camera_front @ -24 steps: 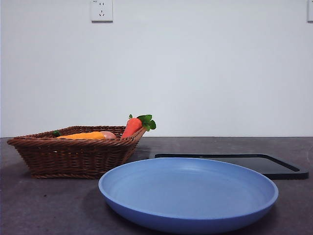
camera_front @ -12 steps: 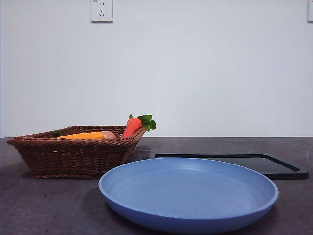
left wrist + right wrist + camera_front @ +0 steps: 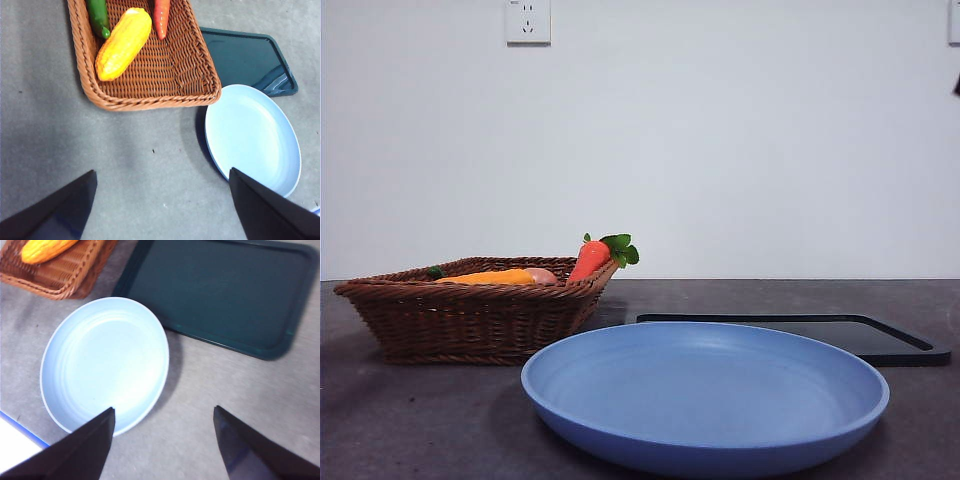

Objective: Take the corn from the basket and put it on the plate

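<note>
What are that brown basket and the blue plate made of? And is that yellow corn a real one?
The basket looks like woven wicker: interlaced brown strands and a braided rim show clearly. The plate seems to be plastic, going by its smooth, even light-blue surface with a soft sheen. The corn is probably a toy, plastic or rubber perhaps: its skin is smooth and uniformly yellow-orange, with only faint kernel rows.

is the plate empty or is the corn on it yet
Empty. The plate shows only bare blue surface, and the corn lies in the basket beside a carrot.
</note>
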Tool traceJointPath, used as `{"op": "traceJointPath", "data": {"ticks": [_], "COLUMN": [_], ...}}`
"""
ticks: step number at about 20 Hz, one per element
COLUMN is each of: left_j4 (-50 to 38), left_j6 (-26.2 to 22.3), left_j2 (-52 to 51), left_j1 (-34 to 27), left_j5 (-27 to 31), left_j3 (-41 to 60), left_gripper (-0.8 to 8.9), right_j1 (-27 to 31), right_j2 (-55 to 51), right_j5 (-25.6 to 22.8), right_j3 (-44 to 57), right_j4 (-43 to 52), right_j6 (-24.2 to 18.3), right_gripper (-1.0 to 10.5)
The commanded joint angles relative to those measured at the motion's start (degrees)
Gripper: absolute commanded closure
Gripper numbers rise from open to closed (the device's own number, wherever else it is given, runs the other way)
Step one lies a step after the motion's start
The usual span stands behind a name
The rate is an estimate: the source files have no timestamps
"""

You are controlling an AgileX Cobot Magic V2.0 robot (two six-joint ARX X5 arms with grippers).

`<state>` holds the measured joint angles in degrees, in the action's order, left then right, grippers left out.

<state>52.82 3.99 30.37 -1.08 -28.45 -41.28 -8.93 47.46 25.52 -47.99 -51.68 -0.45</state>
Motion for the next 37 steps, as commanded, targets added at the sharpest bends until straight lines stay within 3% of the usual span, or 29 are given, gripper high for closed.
{"op": "traceJointPath", "data": {"ticks": [1, 18, 26, 29, 37], "left_j4": [-1.44, -1.44, -1.42, -1.49, -9.86], "left_j6": [-0.04, 0.13, 0.09, -0.13, -1.70], "left_j2": [0.31, 0.31, 0.35, 0.77, 10.80], "left_j1": [0.04, 0.04, 0.04, 0.04, 4.83], "left_j5": [-0.26, -0.26, -0.26, -0.26, 0.04], "left_j3": [-0.87, -0.87, -0.87, -0.90, -3.02], "left_gripper": [3.83, 3.84, 3.85, 3.85, 4.02], "right_j1": [-1.55, -10.56, -13.03, -13.07, -12.94], "right_j2": [4.26, 38.80, 43.65, 43.76, 40.76], "right_j5": [0.22, 0.02, 0.17, 0.00, 0.66], "right_j3": [-0.94, -0.94, -0.94, -0.94, -2.12], "right_j4": [3.08, 19.12, 21.73, 22.12, 19.37], "right_j6": [1.68, 1.92, 1.97, 1.97, 3.02], "right_gripper": [6.2, 6.3, 8.1, 9.5, 9.4]}}
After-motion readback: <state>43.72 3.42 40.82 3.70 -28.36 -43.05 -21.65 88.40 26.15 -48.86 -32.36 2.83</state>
